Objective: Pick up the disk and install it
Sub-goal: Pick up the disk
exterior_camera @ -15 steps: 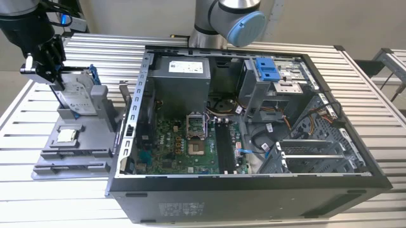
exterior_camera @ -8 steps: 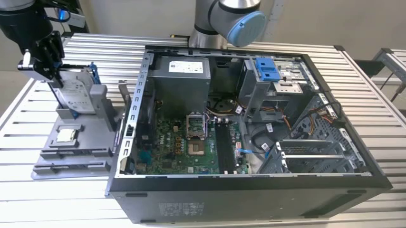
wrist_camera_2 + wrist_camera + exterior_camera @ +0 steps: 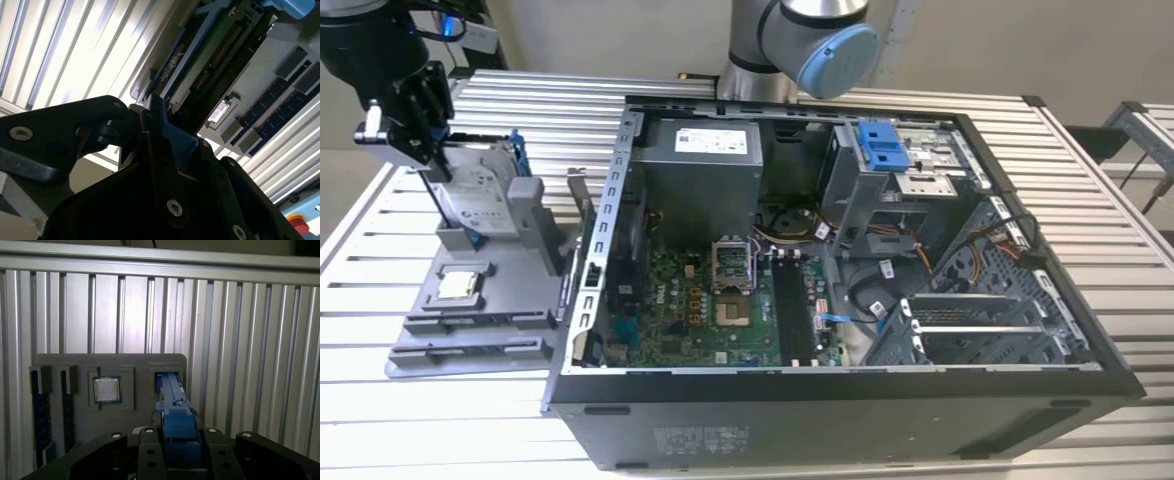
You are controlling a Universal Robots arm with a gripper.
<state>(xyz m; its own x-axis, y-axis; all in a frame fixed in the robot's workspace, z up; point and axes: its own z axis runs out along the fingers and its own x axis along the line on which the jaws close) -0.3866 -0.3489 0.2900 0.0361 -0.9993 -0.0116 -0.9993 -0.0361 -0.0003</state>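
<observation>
The exterior view is looking down obliquely, from well back, onto the open computer case point(image 3: 854, 382) and slatted table point(image 3: 400, 420). The first wrist view is facing straight down over the grey parts tray point(image 3: 135, 362), fairly near. The second wrist view is looking slantwise past the gripper point(image 3: 160, 117), very close. All three are sharing the tray and the disk point(image 3: 474, 195).

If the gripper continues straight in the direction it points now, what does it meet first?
Most likely the disk, standing upright in the grey holder; its blue rail lies directly ahead of the gripper. Contact is unclear.
</observation>
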